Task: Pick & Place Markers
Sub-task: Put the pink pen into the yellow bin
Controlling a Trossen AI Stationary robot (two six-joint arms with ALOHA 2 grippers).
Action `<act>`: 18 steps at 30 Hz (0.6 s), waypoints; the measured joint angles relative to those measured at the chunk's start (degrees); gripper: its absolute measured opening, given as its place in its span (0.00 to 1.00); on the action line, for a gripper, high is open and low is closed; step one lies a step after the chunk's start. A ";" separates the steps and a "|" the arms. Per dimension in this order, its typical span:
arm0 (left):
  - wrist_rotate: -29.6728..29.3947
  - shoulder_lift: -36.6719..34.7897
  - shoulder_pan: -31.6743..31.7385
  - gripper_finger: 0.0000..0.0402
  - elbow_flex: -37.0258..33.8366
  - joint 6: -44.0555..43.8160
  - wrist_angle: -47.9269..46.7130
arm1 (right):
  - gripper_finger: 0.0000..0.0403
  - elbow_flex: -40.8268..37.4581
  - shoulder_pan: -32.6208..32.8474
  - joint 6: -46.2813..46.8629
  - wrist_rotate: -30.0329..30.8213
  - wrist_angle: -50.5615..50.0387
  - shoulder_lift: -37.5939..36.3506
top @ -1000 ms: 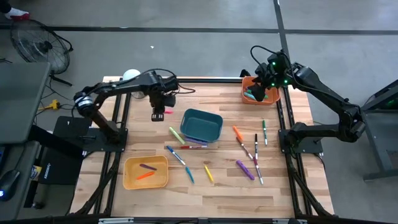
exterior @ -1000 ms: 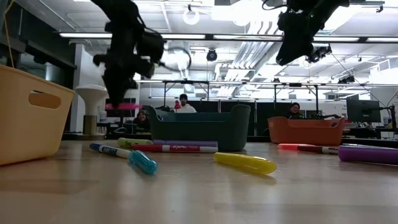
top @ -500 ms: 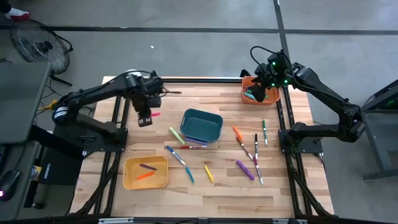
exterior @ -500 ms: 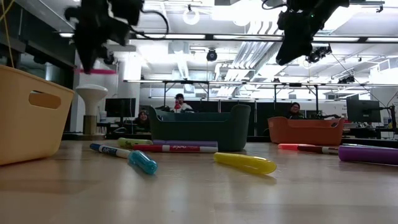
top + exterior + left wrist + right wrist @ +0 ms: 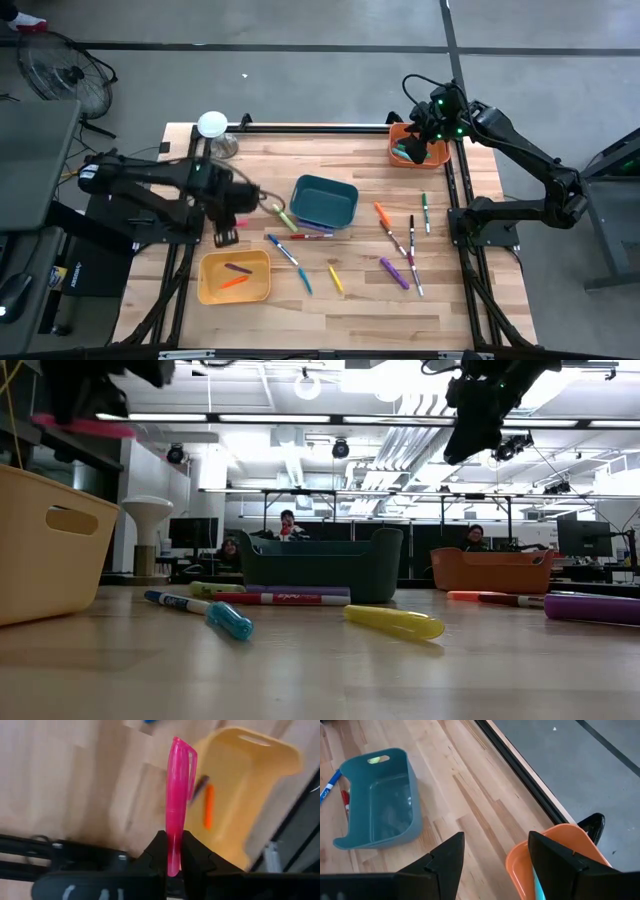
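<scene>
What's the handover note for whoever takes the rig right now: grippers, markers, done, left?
Left gripper: shut on the pink marker, held above the table beside the yellow bin, not yet released.
Right gripper: open, empty, over the orange bin at the far right corner.
Done: yellow bin holds an orange marker and a purple one; orange bin holds a few markers.
Teal bin: looks empty.
Left: about a dozen loose markers lie on the table, a group near the teal bin and a group on the right side.
</scene>
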 joint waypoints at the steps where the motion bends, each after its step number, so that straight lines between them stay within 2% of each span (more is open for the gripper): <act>1: 0.06 0.34 -2.06 0.05 0.00 -2.72 0.69 | 0.52 0.00 -0.02 -0.16 0.01 0.02 0.00; 4: 0.16 1.62 -8.07 0.05 0.00 -9.25 1.93 | 0.52 0.00 -0.01 -0.96 0.00 0.12 0.00; 9: 0.19 5.91 -15.49 0.05 -0.01 -15.36 4.25 | 0.52 0.00 -0.02 -1.82 -0.49 0.68 0.00; 18: 2.31 16.42 -19.47 0.05 -0.03 -17.72 10.52 | 0.52 0.00 -0.02 -2.38 -2.52 1.96 0.00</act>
